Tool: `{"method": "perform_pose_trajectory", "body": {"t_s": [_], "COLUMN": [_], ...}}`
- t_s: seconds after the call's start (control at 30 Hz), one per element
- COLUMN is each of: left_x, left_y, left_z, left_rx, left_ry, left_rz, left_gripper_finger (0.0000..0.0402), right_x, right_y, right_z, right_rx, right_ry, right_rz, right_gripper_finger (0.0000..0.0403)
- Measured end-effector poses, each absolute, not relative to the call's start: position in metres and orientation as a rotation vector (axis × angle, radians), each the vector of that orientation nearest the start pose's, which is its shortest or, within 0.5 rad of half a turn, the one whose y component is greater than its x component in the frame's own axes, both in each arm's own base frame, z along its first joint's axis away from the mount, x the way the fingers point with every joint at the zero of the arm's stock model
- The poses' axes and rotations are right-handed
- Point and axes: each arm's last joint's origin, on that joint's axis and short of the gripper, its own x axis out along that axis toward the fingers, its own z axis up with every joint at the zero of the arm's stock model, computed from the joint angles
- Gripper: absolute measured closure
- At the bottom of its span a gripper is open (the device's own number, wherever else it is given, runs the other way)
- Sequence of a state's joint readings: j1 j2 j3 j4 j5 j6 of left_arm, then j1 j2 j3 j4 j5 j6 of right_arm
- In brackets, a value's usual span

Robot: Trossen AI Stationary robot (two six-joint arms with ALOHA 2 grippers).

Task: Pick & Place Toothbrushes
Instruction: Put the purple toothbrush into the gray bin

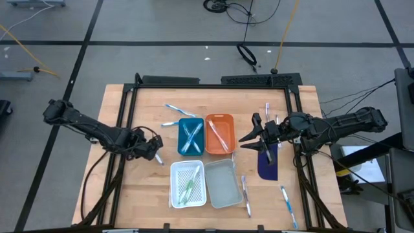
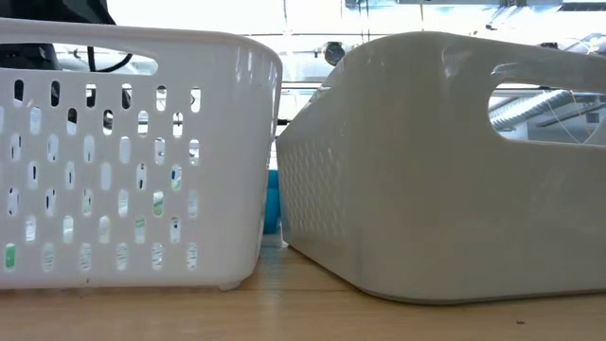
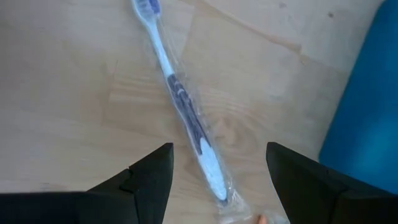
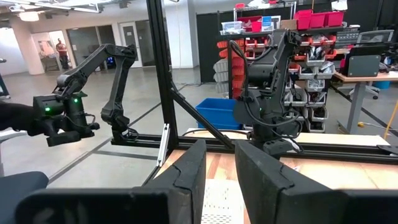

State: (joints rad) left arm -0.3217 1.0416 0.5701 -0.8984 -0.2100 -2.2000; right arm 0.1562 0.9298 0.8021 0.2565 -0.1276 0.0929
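Left wrist view is showing your left pincer [image 3: 217, 180] gaping wide, straddling a wrapped toothbrush [image 3: 183, 102] lying on the desk [image 3: 62, 93] beside the blue tray [image 3: 373, 93]; you're risking pinching slippery wrapper; right pincer [image 4: 217, 174] is hovering narrow, seemingly empty.

- Your right gripper [image 4: 217, 180] fills the lower part of the view, its two dark jaws a narrow gap apart with nothing visible between them.
- Past the jaws you see a strip of the wooden table [image 4: 323, 171], edged by a black metal frame [image 4: 163, 74] with an upright post and a diagonal brace.
- Across the table the other dark arm [image 4: 267, 93] stands bent over.
- Beyond it sit a blue bin [image 4: 217, 113] on the floor and shelves [image 4: 273, 25] with red and blue bins.
- To one side another robot arm [image 4: 81, 93] shows, green lights on its gripper.
- A person [image 4: 61, 50] in red stands far back in the hall.
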Motion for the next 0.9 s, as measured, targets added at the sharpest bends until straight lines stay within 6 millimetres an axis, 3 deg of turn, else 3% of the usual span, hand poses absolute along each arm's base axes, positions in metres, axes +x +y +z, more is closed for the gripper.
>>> {"method": "perform_pose_trajectory", "body": {"t_s": [0.37,0.7,0.9], "left_x": [0.137,0.133,0.132], "left_y": [-0.033,-0.028,-0.024], "left_z": [0.160,0.133,0.130], "left_rx": [-1.507,-1.620,-1.643], "left_ry": [0.773,0.744,0.738], "left_rz": [1.372,1.346,1.368], "left_gripper_finger": [0.0144,0.0144,0.0145], "right_x": [0.205,0.205,0.205], "right_y": [0.036,0.036,0.036], "right_z": [0.356,0.356,0.356], "right_rx": [0.094,0.094,0.094], "right_ry": [-0.116,-0.116,-0.116], "right_rz": [0.289,0.289,0.289], "right_gripper_finger": [0.0326,0.0326,0.0326]}}
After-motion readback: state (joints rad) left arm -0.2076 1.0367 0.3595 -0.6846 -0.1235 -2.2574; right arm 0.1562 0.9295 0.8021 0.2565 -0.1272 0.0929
